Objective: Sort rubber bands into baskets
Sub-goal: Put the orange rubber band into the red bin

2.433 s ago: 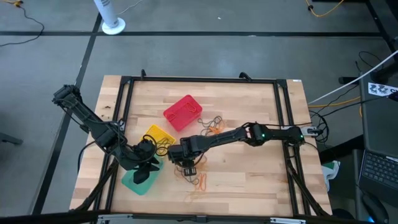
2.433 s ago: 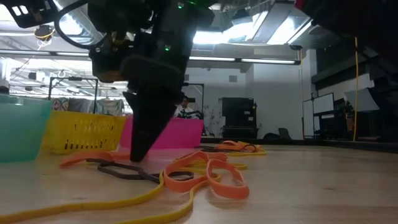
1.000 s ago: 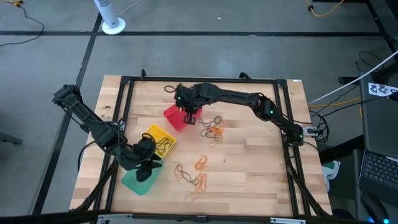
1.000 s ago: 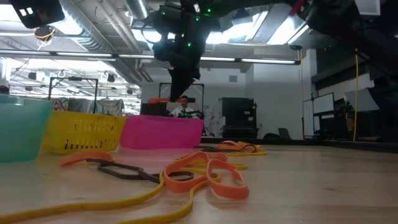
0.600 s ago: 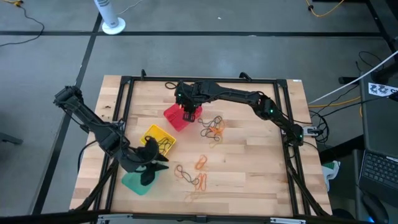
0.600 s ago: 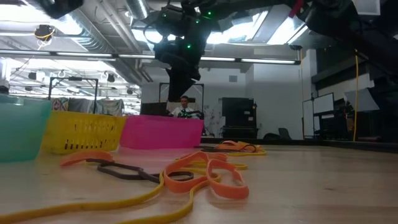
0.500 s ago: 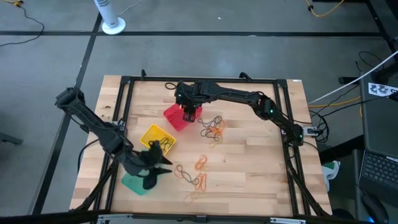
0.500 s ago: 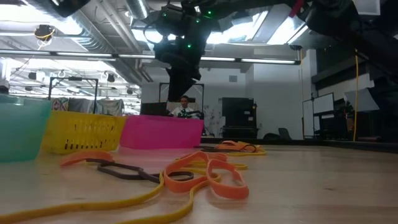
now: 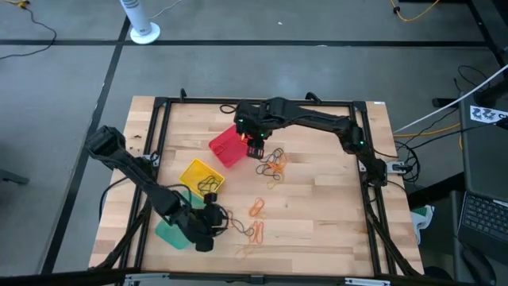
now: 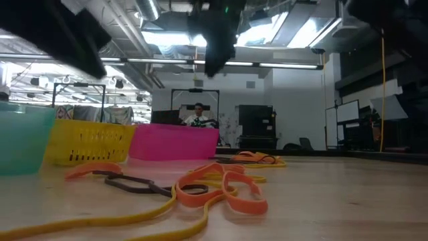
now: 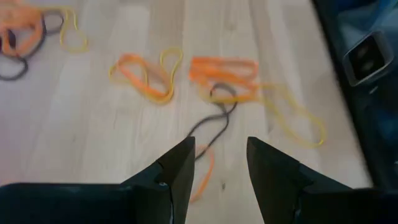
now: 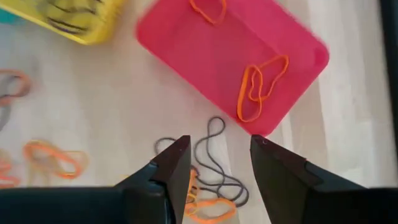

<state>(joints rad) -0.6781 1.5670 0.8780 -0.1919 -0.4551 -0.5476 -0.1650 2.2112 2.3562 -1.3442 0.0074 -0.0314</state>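
Observation:
The red basket (image 9: 232,144) holds two orange rubber bands (image 12: 258,84). The yellow basket (image 9: 201,175) holds dark bands. The teal basket (image 9: 168,232) stands at the near left. Loose orange, dark and yellowish rubber bands lie on the table in clusters (image 9: 273,163) (image 9: 258,208) (image 9: 248,230). My left gripper (image 9: 216,225) is open and empty, above the table just left of the near cluster (image 11: 217,93). My right gripper (image 9: 255,148) is open and empty, above the red basket's right edge (image 12: 273,118), with dark bands (image 12: 214,158) beneath it.
A black frame (image 9: 262,102) runs along the table's edges. The baskets stand in a row in the low view: teal (image 10: 23,140), yellow (image 10: 90,144), red (image 10: 174,144). Bare wood lies at the table's right half (image 9: 333,199). A person sits in the room beyond (image 10: 198,115).
My left gripper has swung from above the teal basket toward the table's right, to the near cluster of bands. My right gripper has risen from the near cluster of bands and moved toward the table's far side, to the red basket's edge.

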